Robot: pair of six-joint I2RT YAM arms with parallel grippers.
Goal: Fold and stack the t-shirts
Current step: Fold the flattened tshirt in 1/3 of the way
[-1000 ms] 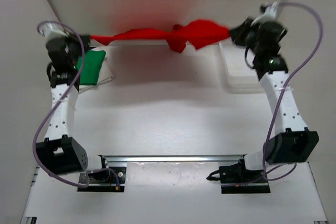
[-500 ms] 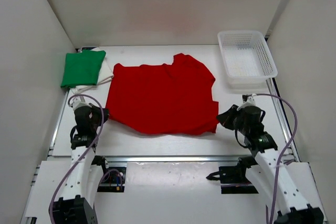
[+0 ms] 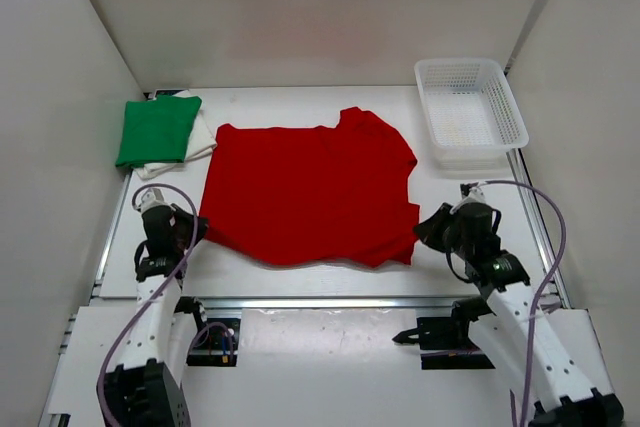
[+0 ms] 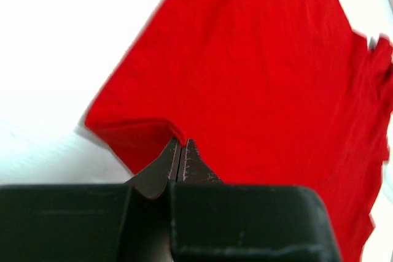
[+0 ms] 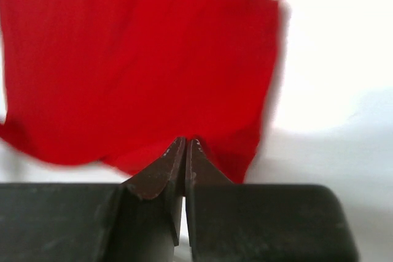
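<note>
Overhead view: bright, even, diffuse light from above; the table reads near-white, with a soft, faint shadow along the near edge of the red t-shirt. Focus sharp, no marked distortion at the edges. Both wrist views: table overexposed to glare; shirt outline smeared by blur; foreground dark and soft.

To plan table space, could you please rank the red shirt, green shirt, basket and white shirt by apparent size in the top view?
1. red shirt, spread flat, clearly largest.
2. basket.
3. green shirt, folded, a little smaller.
4. white shirt: only its edges show under the green, so unsure.
</note>
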